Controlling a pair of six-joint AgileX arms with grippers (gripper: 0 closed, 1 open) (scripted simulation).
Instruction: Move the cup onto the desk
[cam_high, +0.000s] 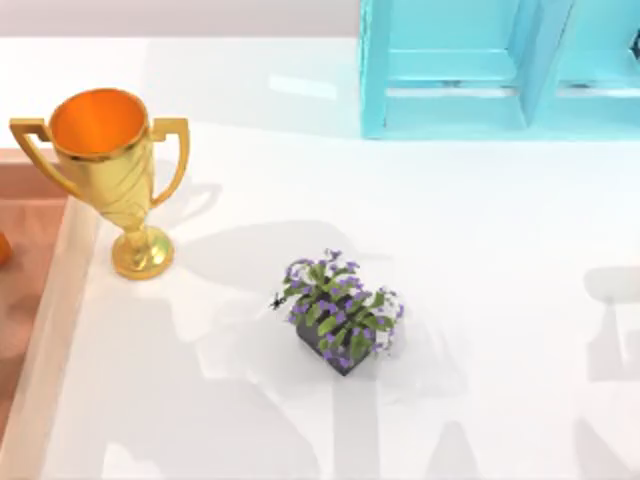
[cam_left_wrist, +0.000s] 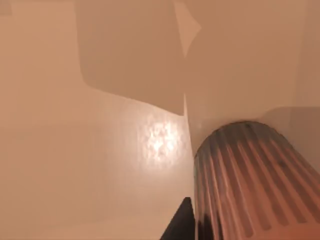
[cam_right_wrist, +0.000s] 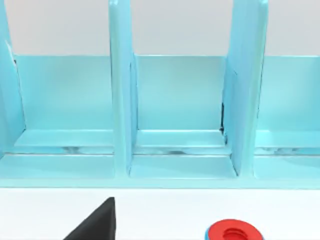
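Observation:
The cup (cam_left_wrist: 250, 180), brownish-red with ribbed sides, stands close up in the left wrist view on the orange-brown wooden surface (cam_left_wrist: 75, 150). My left gripper (cam_left_wrist: 181, 222) shows as a dark tip right beside the cup's base. The desk (cam_high: 480, 220) is the glossy white top that spans the top view. A strip of the wooden surface (cam_high: 25, 250) lies along the desk's left edge. My right gripper (cam_right_wrist: 95, 224) shows as a dark wedge low over the white desk (cam_right_wrist: 165, 210), facing the turquoise shelf.
A big gold two-handled trophy (cam_high: 105, 165) stands on the desk at the left. A dark pot of purple flowers (cam_high: 340, 315) sits near the middle. The turquoise shelf unit (cam_high: 470, 65) stands at the back right. A red round object (cam_right_wrist: 233, 231) lies before the shelf.

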